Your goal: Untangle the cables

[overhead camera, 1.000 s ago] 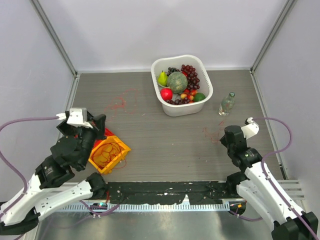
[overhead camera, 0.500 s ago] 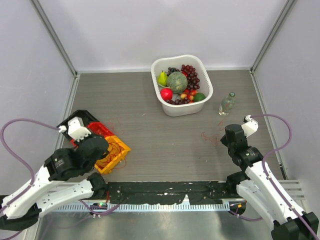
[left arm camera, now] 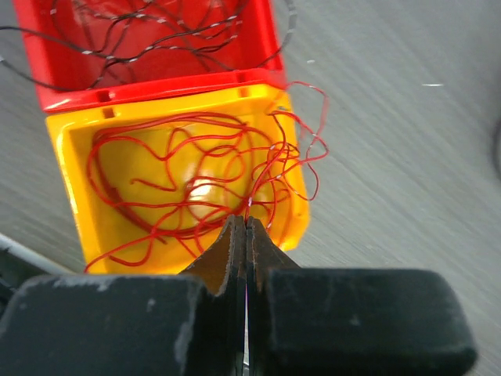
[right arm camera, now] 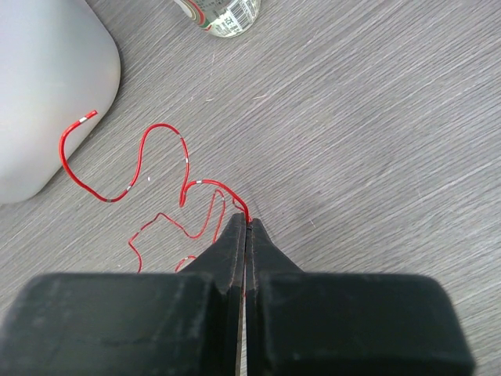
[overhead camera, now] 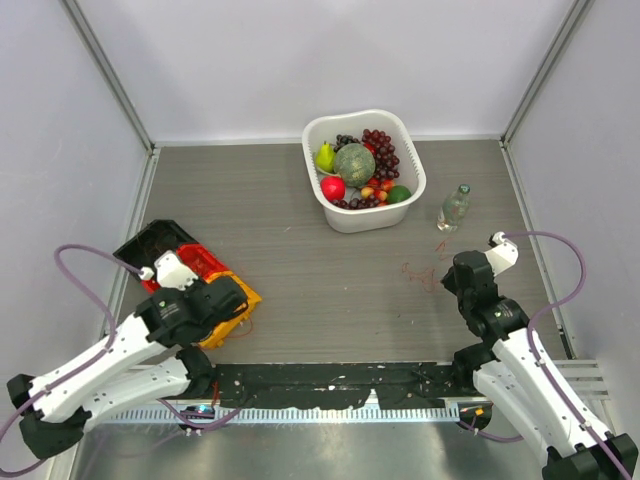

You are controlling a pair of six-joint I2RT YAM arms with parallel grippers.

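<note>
Red cables (left arm camera: pixel 156 188) lie looped in a yellow bin (left arm camera: pixel 61 157), and a few loops spill over its right rim. My left gripper (left arm camera: pixel 246 222) hangs over that bin's near edge, shut on one red strand that runs up from its tips. Thin dark cables (left arm camera: pixel 149 31) fill the red bin (left arm camera: pixel 156 86) behind. In the top view my left gripper (overhead camera: pixel 225 300) covers most of the yellow bin (overhead camera: pixel 246 296). On the right a single red cable (right arm camera: pixel 149 133) curls over the table, and my right gripper (right arm camera: pixel 247 221) is shut partway along it. From above, that cable (overhead camera: pixel 420 272) lies just left of the right gripper (overhead camera: pixel 452 276).
A white basin (overhead camera: pixel 345 222) of fruit stands at the back centre, with a small bottle (overhead camera: pixel 455 205) to its right. The basin's wall (right arm camera: pixel 47 78) and the bottle (right arm camera: pixel 223 16) lie just beyond the right-hand cable. A black bin (overhead camera: pixel 150 243) adjoins the red bin (overhead camera: pixel 200 260), which adjoins the yellow one.
My left arm has drawn back toward the near edge and now sits over the bins. The red tangle on the back-left table is gone from there. The right arm barely moved.
</note>
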